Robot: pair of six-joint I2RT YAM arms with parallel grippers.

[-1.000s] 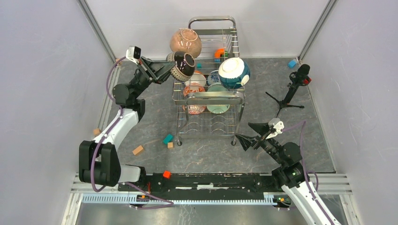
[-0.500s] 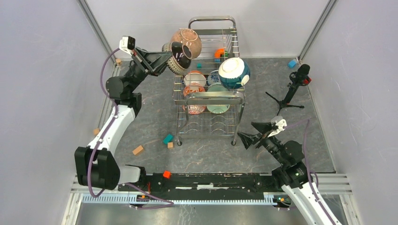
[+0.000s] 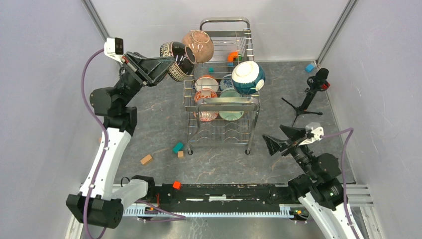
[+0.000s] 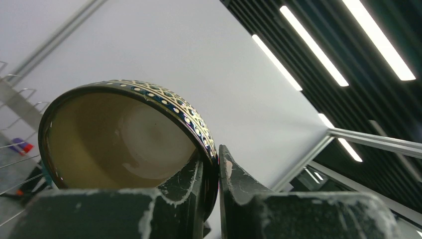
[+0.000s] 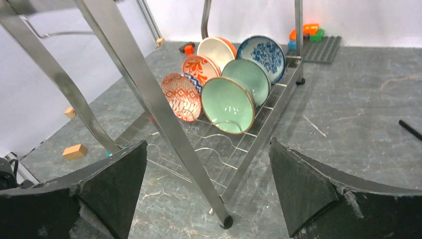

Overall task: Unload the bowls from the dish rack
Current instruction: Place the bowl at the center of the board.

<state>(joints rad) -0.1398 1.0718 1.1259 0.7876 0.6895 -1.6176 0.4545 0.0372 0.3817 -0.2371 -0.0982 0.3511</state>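
The chrome dish rack (image 3: 222,101) stands mid-table. My left gripper (image 3: 180,59) is shut on the rim of a dark patterned bowl (image 3: 174,53), held in the air just left of the rack's top tier; the left wrist view shows its fingers (image 4: 198,174) pinching the bowl's (image 4: 124,134) wall. A pink-brown bowl (image 3: 198,45) and a teal-and-white bowl (image 3: 248,77) rest on the upper tier. Lower down stand red-patterned (image 5: 181,96), pale green (image 5: 228,104), white (image 5: 217,52) and blue-patterned (image 5: 262,54) bowls. My right gripper (image 3: 278,140) hangs open by the rack's near right leg (image 5: 164,119).
A small black tripod stand (image 3: 308,94) is right of the rack. Loose blocks lie about: teal (image 3: 177,147), tan (image 3: 146,159), red (image 3: 176,185), blue (image 3: 310,67). An orange block (image 3: 232,56) sits behind the rack, low down. Grey walls close in both sides.
My left arm has carried the dark patterned bowl up and leftward, away from the rack's top tier. My right gripper has drifted slightly right, still open.
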